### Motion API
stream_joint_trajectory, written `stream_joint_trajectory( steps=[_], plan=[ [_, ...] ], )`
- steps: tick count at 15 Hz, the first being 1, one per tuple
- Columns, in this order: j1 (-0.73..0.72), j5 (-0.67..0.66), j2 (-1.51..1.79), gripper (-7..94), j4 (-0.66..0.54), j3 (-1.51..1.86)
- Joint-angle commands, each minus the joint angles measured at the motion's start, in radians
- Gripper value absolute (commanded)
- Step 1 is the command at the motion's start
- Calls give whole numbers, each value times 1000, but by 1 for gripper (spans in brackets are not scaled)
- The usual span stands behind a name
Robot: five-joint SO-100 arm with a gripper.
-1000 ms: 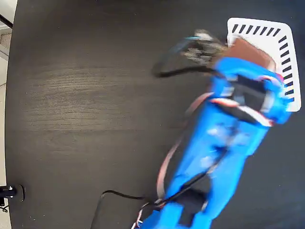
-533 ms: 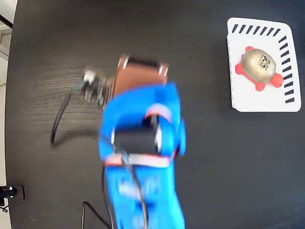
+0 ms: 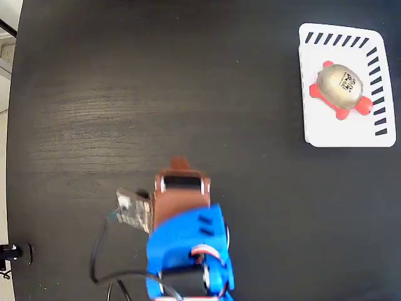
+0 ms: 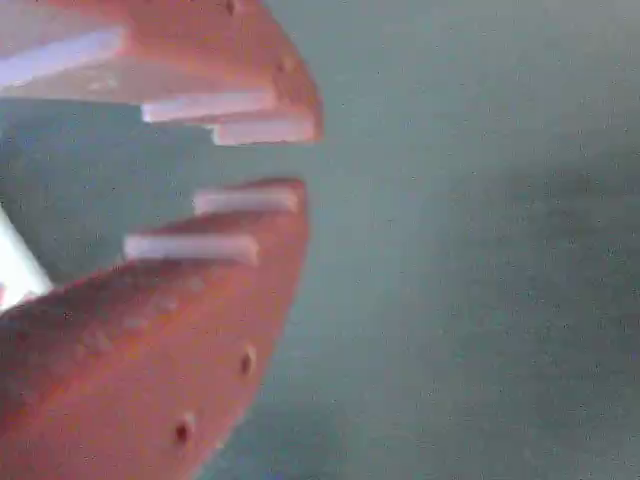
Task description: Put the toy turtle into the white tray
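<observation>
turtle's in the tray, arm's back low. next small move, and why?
Probably none beyond settling at rest: the shiny grey-gold, red-legged toy turtle lies inside the flat white slotted tray, and the orange-brown gripper, slightly open and empty, sits far off, low in the fixed view.

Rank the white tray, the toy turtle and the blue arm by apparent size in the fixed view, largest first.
1. the white tray
2. the blue arm, though it sits nearer the camera, so which of it and the tray leads is unsure
3. the toy turtle

Seeing dark wood-grain desk (image 3: 125,94) filling fixed view. Pale floor strip (image 3: 5,125) along left edge. Small black fitting (image 3: 12,253) at desk's lower-left edge. Wrist view: orange-brown gripper fingers over blurred grey-green surface.
</observation>
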Motion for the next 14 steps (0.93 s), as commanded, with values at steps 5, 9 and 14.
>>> stream_joint_trajectory(
  steps=[5,9,14],
  plan=[
    [5,-54,531,0,91,302],
    [2,-51,670,0,252,356],
    [-9,-64,675,0,253,357]
  ],
)
